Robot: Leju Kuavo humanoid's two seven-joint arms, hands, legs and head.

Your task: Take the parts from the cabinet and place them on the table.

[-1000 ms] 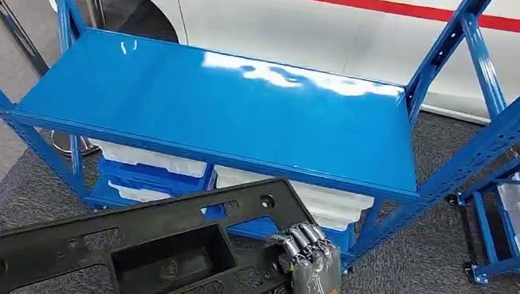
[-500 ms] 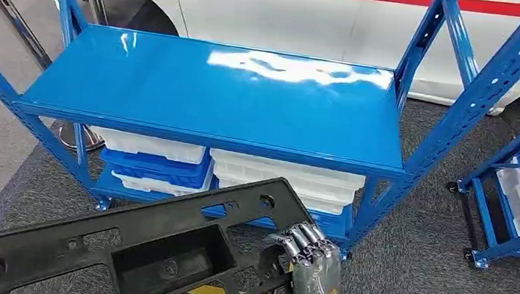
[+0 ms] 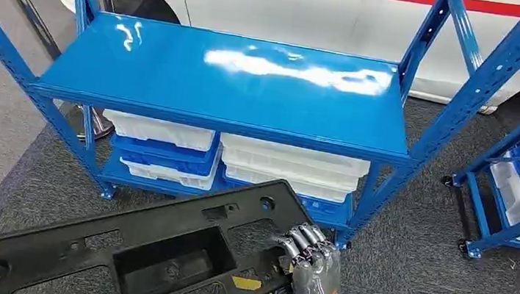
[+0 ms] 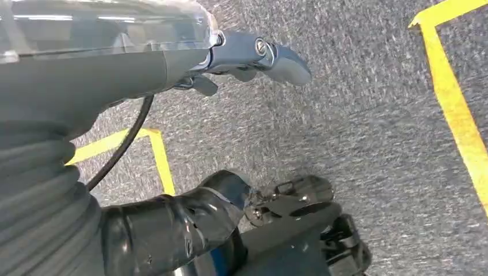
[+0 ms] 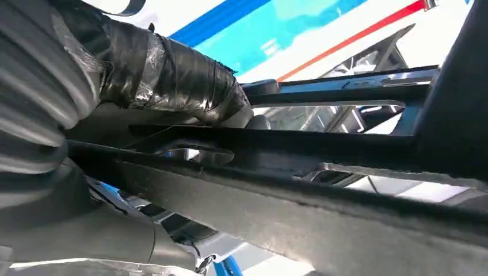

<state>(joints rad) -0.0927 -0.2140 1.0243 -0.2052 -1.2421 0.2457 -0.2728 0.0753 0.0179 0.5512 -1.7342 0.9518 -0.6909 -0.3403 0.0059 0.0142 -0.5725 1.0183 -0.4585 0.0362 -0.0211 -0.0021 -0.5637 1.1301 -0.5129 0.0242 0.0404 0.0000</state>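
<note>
Glossy blue-painted metal shelving point(image 3: 235, 78) throws back white glare from its smooth top, above translucent white plastic bins point(image 3: 292, 167). A long matt black plastic part point(image 3: 135, 247), faintly grainy, sits in the right hand point(image 3: 311, 271) of brushed silver metal. Rough grey carpet point(image 3: 411, 283) carries glossy yellow tape point(image 4: 452, 109).
</note>
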